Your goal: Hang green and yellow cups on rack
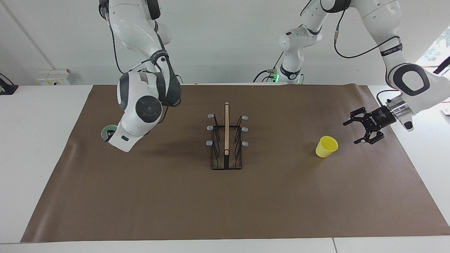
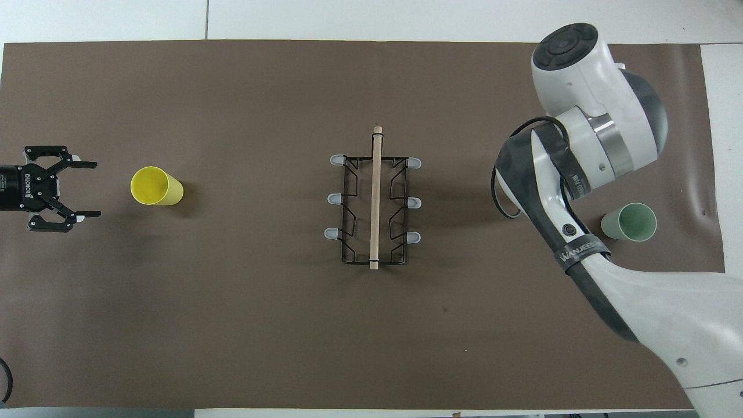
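Note:
The rack (image 1: 226, 133) stands at the middle of the brown mat, and no cup hangs on its prongs; it also shows in the overhead view (image 2: 375, 197). The yellow cup (image 1: 326, 147) stands upright toward the left arm's end, mouth up. My left gripper is open, higher than the cup and a short gap from it; both show in the overhead view, the cup (image 2: 157, 186) and the gripper (image 2: 93, 190). The green cup (image 2: 630, 222) stands upright toward the right arm's end. My right gripper (image 1: 110, 135) is above the green cup (image 1: 106, 130) and off to its side, mostly hidden by its own wrist.
A brown paper mat (image 1: 175, 196) covers most of the white table. The right arm's wrist and forearm (image 2: 586, 145) hang over the mat between the rack and the green cup. Open mat lies farther from the robots than the rack.

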